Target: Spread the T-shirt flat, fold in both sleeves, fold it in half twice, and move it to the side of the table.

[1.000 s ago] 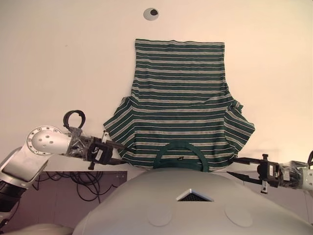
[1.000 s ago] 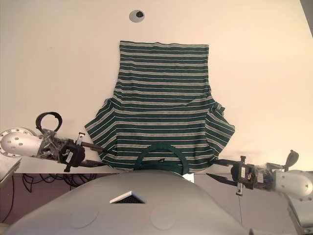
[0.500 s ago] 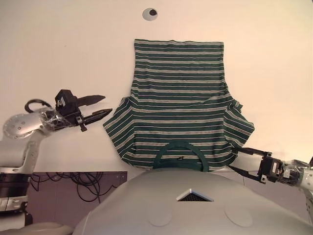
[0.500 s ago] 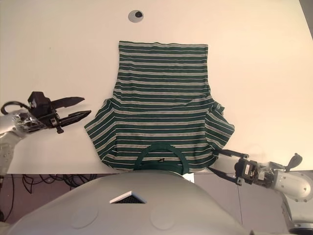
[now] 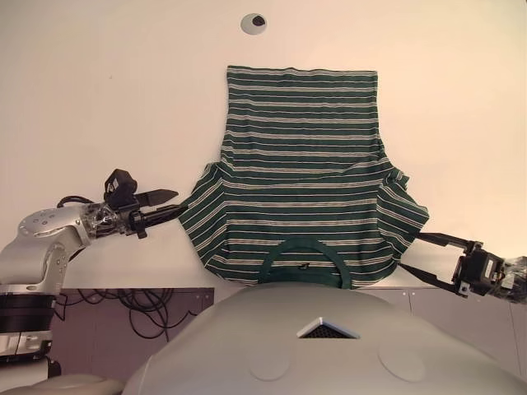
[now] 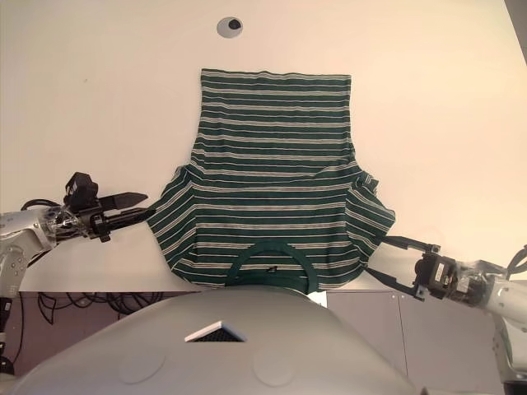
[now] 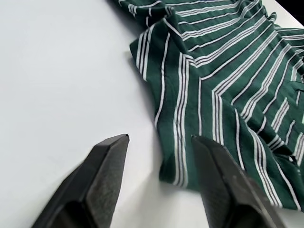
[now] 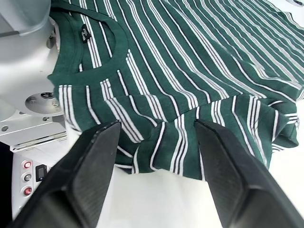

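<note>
A dark green T-shirt (image 5: 302, 164) with white stripes lies on the white table (image 5: 99, 107), collar (image 5: 305, 262) at the near edge and hem far away. Both sleeves stick out from the body, mostly flat. My left gripper (image 5: 174, 202) is open, low over the table, its tips just short of the left sleeve (image 5: 200, 200). In the left wrist view the sleeve's edge (image 7: 190, 118) lies right before the open fingers (image 7: 109, 166). My right gripper (image 5: 409, 249) is open at the near right corner, straddling the right sleeve's lower edge (image 8: 156, 142).
A round grommet hole (image 5: 255, 22) sits in the table beyond the hem. Dark cables (image 5: 140, 304) hang below the table's near edge on the left. Bare tabletop stretches to both sides of the shirt.
My left gripper left the near shoulder, swung out to the left and has come in low at the left sleeve. My right gripper rose slightly and moved across to the right sleeve.
</note>
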